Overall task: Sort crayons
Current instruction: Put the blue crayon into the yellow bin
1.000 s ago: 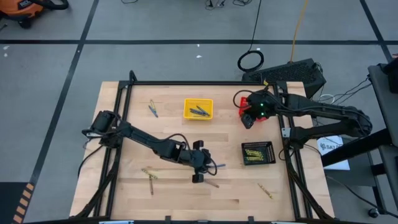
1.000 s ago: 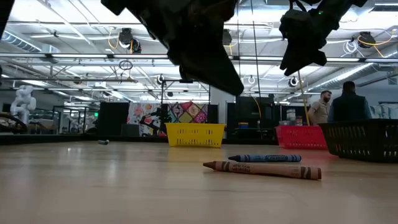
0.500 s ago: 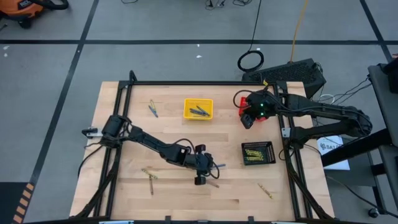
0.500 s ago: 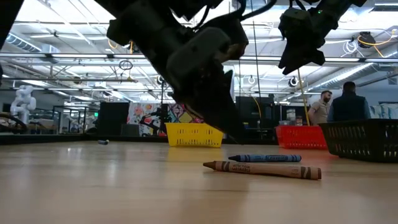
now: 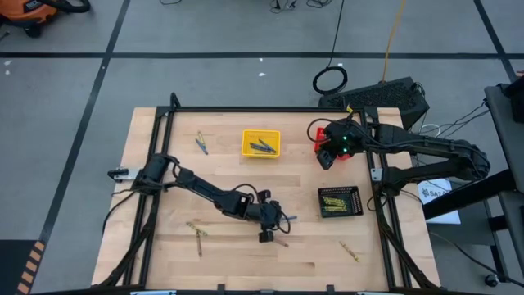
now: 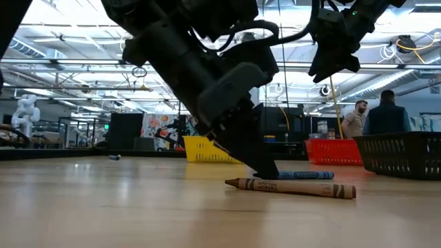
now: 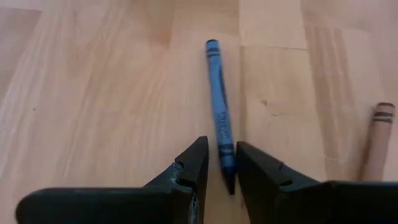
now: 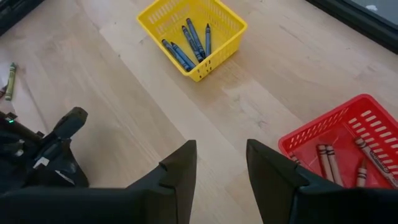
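A blue crayon (image 7: 219, 106) lies flat on the wooden table, and a brown crayon (image 7: 375, 140) lies beside it. My left gripper (image 7: 222, 150) is open and low at the table, one finger on each side of the blue crayon's pointed end. It also shows in the high view (image 5: 277, 220) and the low view (image 6: 265, 169). My right gripper (image 8: 221, 162) is open and empty, raised above the red basket (image 8: 348, 134); in the high view (image 5: 327, 154) it is at the far right.
The yellow basket (image 5: 246, 133) holds blue crayons, the red basket (image 5: 313, 133) brown ones, and the black basket (image 5: 358, 201) yellow ones. Loose crayons lie at the near left (image 5: 196, 233), near right (image 5: 350, 251) and far left (image 5: 201, 143). People stand in the room behind (image 6: 375, 114).
My left gripper has come down to the table and a little toward its near edge, so its fingers now stand around the blue crayon's end. The crayons have not moved.
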{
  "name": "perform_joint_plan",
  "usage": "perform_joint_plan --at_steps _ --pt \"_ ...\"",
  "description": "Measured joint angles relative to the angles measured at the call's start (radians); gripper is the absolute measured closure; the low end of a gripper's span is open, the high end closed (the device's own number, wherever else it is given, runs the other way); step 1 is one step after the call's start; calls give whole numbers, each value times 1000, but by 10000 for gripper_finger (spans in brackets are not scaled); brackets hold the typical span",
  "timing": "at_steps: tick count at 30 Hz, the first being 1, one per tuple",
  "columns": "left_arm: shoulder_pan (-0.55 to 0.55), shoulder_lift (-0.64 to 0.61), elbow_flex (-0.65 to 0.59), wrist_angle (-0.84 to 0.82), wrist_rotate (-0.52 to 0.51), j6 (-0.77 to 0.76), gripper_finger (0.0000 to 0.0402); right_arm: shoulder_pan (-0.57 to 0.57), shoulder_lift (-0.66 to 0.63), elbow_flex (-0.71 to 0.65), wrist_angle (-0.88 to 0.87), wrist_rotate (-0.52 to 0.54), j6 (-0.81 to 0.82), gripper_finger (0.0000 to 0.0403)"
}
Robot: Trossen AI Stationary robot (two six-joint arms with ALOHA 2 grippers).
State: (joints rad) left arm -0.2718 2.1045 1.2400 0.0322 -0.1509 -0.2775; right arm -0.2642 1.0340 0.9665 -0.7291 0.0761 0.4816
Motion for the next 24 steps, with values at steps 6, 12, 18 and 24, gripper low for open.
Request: perform_joint_plan --at_steps 6,12,18,24 --pt "17 2 0 16 -2 -14 314 0 0 0 1 0 -5 277" --pt "23 16 0 15 -11 -30 324 0 0 0 0 0 -7 277" --pt "24 76 5 23 11 -26 371 0 0 0 0 0 -7 277" --pt "24 91 6 30 33 -5 393 0 0 0 0 0 -8 277"
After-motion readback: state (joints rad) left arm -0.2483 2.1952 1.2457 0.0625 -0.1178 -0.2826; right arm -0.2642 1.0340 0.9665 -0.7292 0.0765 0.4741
